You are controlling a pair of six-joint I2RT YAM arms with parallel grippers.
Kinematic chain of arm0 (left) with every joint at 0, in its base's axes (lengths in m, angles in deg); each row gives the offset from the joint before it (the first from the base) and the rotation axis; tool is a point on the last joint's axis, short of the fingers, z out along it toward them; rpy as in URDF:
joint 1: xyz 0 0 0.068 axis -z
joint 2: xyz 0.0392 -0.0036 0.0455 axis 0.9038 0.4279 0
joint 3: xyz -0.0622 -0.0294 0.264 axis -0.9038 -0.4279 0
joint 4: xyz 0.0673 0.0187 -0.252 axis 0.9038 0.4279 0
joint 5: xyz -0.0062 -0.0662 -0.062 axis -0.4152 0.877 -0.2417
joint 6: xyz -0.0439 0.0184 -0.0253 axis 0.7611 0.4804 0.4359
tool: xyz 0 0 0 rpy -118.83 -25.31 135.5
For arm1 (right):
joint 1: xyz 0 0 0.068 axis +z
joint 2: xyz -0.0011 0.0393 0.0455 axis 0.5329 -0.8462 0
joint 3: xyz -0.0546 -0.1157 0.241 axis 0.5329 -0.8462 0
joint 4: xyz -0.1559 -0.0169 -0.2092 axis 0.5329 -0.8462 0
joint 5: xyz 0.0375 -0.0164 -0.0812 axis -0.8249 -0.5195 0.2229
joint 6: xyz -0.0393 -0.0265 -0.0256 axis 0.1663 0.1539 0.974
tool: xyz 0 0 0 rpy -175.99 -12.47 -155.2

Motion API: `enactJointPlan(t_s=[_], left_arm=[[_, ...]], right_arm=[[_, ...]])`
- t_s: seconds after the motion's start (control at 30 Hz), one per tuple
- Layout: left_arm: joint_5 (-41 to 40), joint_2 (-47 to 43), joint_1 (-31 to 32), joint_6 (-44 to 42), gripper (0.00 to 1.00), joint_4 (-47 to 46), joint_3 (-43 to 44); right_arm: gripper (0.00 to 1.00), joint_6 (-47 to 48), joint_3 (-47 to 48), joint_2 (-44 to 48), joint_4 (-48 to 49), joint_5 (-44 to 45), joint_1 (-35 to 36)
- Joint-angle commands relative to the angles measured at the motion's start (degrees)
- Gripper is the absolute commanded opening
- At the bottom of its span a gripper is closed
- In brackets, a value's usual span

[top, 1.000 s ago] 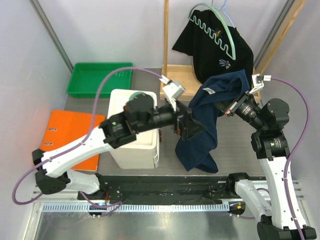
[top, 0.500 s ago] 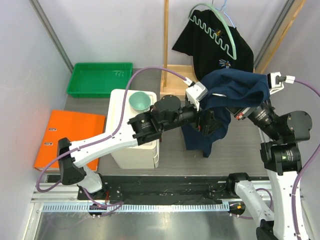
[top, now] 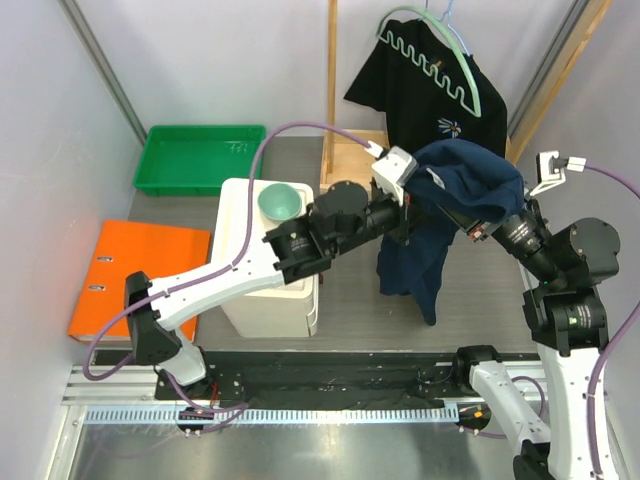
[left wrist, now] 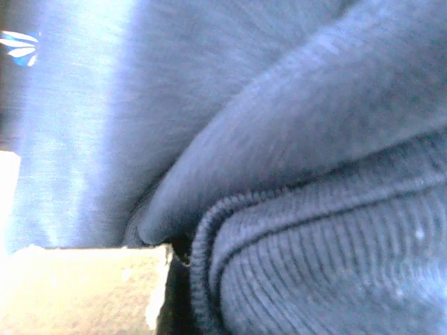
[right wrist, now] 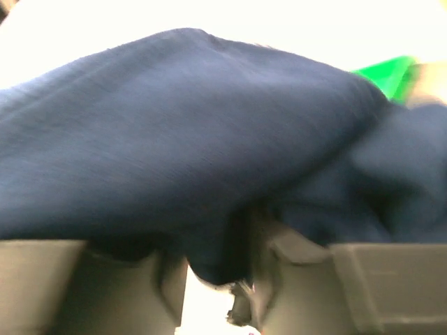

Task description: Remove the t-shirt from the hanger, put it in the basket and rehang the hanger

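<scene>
I think the job is almost done. The blue shirt (top: 462, 190) is up in the air at the middle right of the top view. It is just below the green hanger (top: 452, 55) at the upper right, where a black shirt (top: 425, 100) hangs. I see no hanger inside the blue shirt, but its folds could hide one. What is left, I guess, is to lay it on the tabletop (top: 350, 295). The left jaws are shut, pinching the shirt. The right jaws are partly open. The cloth lies over them and dips into the gap.
</scene>
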Motion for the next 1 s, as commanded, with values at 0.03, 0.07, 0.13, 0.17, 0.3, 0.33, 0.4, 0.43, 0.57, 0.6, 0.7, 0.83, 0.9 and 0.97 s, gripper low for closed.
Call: enactJointPlan(t_s=[0.03, 0.07, 0.13, 0.17, 0.3, 0.33, 0.4, 0.43, 0.57, 0.6, 0.7, 0.83, 0.9, 0.97], left_arm=[[-1.4, -0.9, -7.0, -1.2, 0.00, 1.4, 13.1], [-0.5, -0.4, -8.2, -1.0, 0.00, 2.1, 14.7], [1.9, 1.5, -12.0, -0.7, 0.00, 5.2, 20.7], [3.0, 2.5, -13.5, 0.0, 0.00, 6.2, 23.0], [11.5, 7.1, -19.8, 1.2, 0.00, 7.8, 32.9], [12.6, 8.3, -22.0, 1.4, 0.00, 7.6, 35.1], [14.4, 11.5, -25.6, 2.0, 0.00, 8.3, 41.2], [14.7, 12.6, -26.8, 2.0, 0.00, 9.7, 43.5], [15.4, 14.0, -33.9, 3.4, 0.00, 12.0, 48.3], [15.8, 13.1, -37.4, 5.2, 0.00, 11.9, 47.2], [17.3, 8.5, -45.2, 9.4, 0.00, 11.1, 40.6], [25.4, 7.0, -55.7, 14.5, 0.00, 11.1, 36.0], [30.5, 8.6, -61.7, 16.3, 0.00, 12.6, 35.9], [34.1, 10.3, -65.8, 17.9, 0.00, 14.7, 36.4]], right_arm=[[0.55, 13.7, 2.9, 1.9, -19.7, 10.6, 0.3], [0.57, 15.6, 2.5, 2.9, -21.3, 12.2, 0.3], [0.64, 17.0, 1.6, 3.9, -26.2, 17.0, 0.3], [0.69, 18.3, 1.3, 4.5, -27.4, 18.3, 0.3], [0.72, 21.4, 0.0, 6.2, -31.6, 21.3, 0.2], [0.72, 21.9, -0.2, 6.4, -32.1, 21.1, 0.2], [0.72, 22.1, -0.6, 6.4, -32.1, 20.7, 0.2], [0.73, 22.2, -0.6, 6.4, -32.1, 20.6, 0.3], [0.72, 22.6, -0.3, 5.3, -31.8, 20.8, 0.3], [0.72, 23.1, -0.1, 5.1, -31.5, 21.0, 0.3], [0.73, 23.8, 0.5, 2.8, -30.7, 21.5, 0.3], [0.73, 24.1, 0.7, 0.7, -28.6, 20.0, 0.2], [0.72, 24.1, 0.2, -0.3, -27.0, 18.4, 0.2], [0.72, 24.3, -0.3, -1.6, -26.3, 15.9, 0.4]])
